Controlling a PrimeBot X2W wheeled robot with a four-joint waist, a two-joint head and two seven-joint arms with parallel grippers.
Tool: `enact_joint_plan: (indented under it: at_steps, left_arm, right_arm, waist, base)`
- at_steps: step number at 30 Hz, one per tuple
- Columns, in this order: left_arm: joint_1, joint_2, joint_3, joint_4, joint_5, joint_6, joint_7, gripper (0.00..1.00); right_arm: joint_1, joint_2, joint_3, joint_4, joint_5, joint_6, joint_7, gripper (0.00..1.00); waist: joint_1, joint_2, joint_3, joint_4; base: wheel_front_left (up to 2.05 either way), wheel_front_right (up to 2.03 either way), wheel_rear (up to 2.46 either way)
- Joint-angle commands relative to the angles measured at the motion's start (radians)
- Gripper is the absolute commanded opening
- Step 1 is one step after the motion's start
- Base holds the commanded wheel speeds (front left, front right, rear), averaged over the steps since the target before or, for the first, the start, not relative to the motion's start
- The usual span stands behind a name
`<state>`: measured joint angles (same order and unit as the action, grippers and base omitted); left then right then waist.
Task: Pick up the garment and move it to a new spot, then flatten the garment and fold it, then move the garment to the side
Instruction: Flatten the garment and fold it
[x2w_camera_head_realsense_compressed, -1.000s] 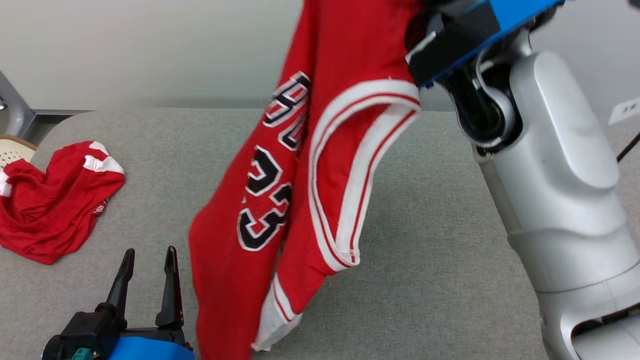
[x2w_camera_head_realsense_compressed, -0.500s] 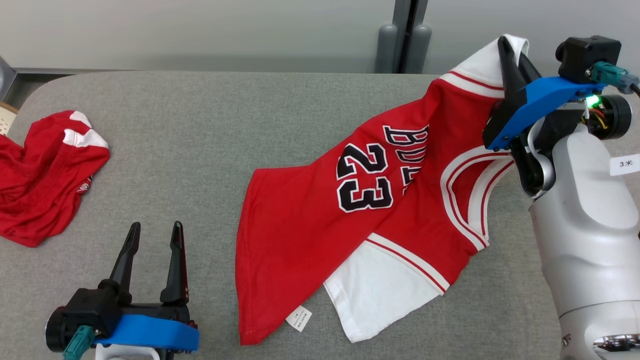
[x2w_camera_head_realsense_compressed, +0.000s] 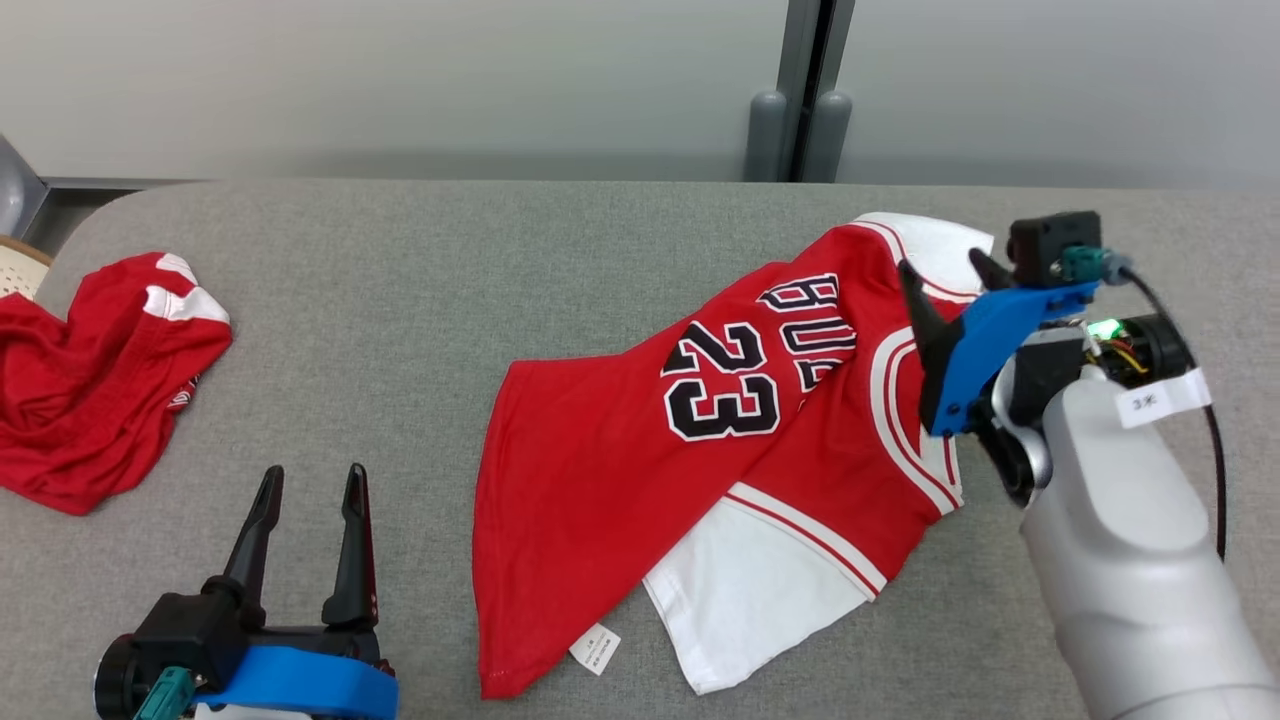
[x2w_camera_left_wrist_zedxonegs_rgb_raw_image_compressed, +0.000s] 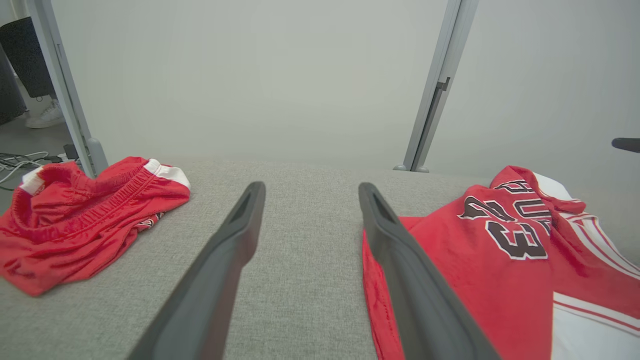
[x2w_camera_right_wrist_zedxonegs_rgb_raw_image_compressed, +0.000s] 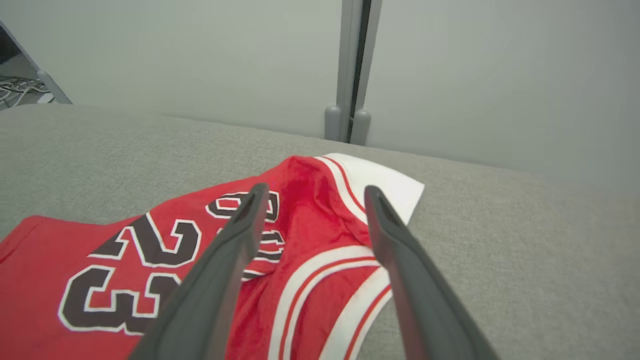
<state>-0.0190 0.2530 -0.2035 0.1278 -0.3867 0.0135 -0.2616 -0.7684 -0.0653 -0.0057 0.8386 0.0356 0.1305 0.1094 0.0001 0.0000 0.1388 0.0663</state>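
There are two grippers, and each one has two long dark fingers. The right gripper (x2w_camera_head_realsense_compressed: 938, 262) has its fingers (x2w_camera_right_wrist_zedxonegs_rgb_raw_image_compressed: 225, 270) spread wide apart, and there is nothing between them, so it holds nothing. It hangs over the top end of the jersey (x2w_camera_head_realsense_compressed: 600, 450), right by the white shoulder part with the red stripes. The fingertips do not touch the cloth. The left gripper (x2w_camera_head_realsense_compressed: 312, 470) is at the near left side. It is wide open too, and it holds nothing. It points across the bare grey table (x2w_camera_head_realsense_compressed: 400, 270), with the jersey's bottom edge just beside its right finger. There are two red clothes on the one table. The jersey lies on the right half of the table, slanted, with its top end far and to the right and its bottom end near the middle. It has a big black 23 on it and black letters above the number. It is not flat: one side is folded over, so a white part shows at the near edge. One small white label (x2w_camera_head_realsense_compressed: 595, 648) sticks out at the bottom edge. The second red garment (x2w_camera_head_realsense_compressed: 90, 400) lies crumpled at the far left edge, well apart from the jersey. Behind the table is a pale wall (x2w_camera_head_realsense_compressed: 400, 80) with one grey post (x2w_camera_head_realsense_compressed: 800, 100).
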Motion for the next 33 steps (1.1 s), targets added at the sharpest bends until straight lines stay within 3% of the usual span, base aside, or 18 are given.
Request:
enact_joint_plan:
  at_steps: [1,8,11,15,23,33]
  left_arm:
    - [0.010,0.001,0.003,-0.001,0.000,-0.002,-0.005,1.00]
    - [0.047,0.011,0.010,-0.009,-0.007,0.001,-0.005,1.00]
    - [0.053,0.004,0.005,-0.012,-0.006,0.000,-0.005,1.00]
    - [0.042,-0.003,0.001,-0.010,-0.007,-0.006,-0.005,1.00]
    - [0.021,-0.015,0.005,0.002,-0.004,-0.014,-0.005,1.00]
    - [0.005,-0.026,0.015,0.007,0.007,-0.027,-0.005,1.00]
  right_arm:
    - [0.048,0.006,0.034,-0.044,-0.015,0.000,0.000,1.00]
    - [0.356,0.008,0.180,-0.411,-0.006,0.000,0.042,1.00]
    - [0.497,0.009,0.183,-0.557,-0.004,0.000,0.066,1.00]
    - [0.630,0.013,0.142,-0.650,0.013,0.000,0.116,1.00]
    - [0.727,0.013,0.069,-0.708,0.074,0.000,0.180,1.00]
    - [0.662,0.014,-0.038,-0.579,0.128,0.000,0.202,1.00]
  waist:
    - [-0.0001,0.0000,-0.022,-0.009]
    - [-0.0001,0.0000,-0.044,-0.018]
    - [-0.0001,0.0000,-0.042,-0.010]
    - [-0.0001,0.0000,-0.031,0.005]
    - [-0.0001,0.0000,-0.014,0.034]
    - [-0.0001,0.0000,0.009,0.063]
  base:
    - [0.00,0.00,0.00]
    - [0.00,0.00,0.00]
    - [0.00,0.00,0.00]
    - [0.00,0.00,0.00]
    - [0.00,0.00,0.00]
    - [0.00,0.00,0.00]
